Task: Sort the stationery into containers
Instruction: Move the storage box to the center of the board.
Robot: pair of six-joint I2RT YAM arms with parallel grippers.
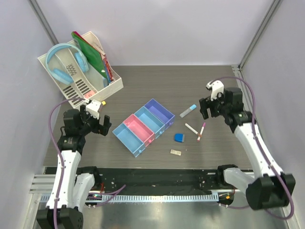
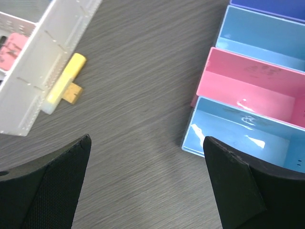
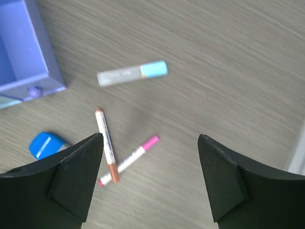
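— While the left claw [image 2: 147, 143] hangs wide open and empty, what lies around it?

— Ahead and off to one side, a tiny yellow piece [image 2: 66, 75] rests against the large white slotted plastic rack [image 2: 33, 90]. To the other side, near a fingertip, starts the row of four joined plastic bins [image 1: 143, 126], its end light-blue bin [image 2: 238, 138] showing nothing inside.

— And the right claw [image 3: 150, 139]?

— Spread open too, empty, hovering over the loose stationery. Below the gap lies a thin white pen with a magenta cap [image 3: 131, 157], its tail close to a second white pen with brownish ends [image 3: 106, 140]. Beyond the fingertips is a grey tube with a light-blue cap [image 3: 131, 74]. A blue square eraser [image 3: 45, 144] peeks out beside the finger on the bins' side.

— Which step, then?

— Nothing looks sorted, so I'd call it the approach to a first pick. Next, the right claw needs to drop astride that magenta-capped pen, close across its shaft and carry it to a bin.
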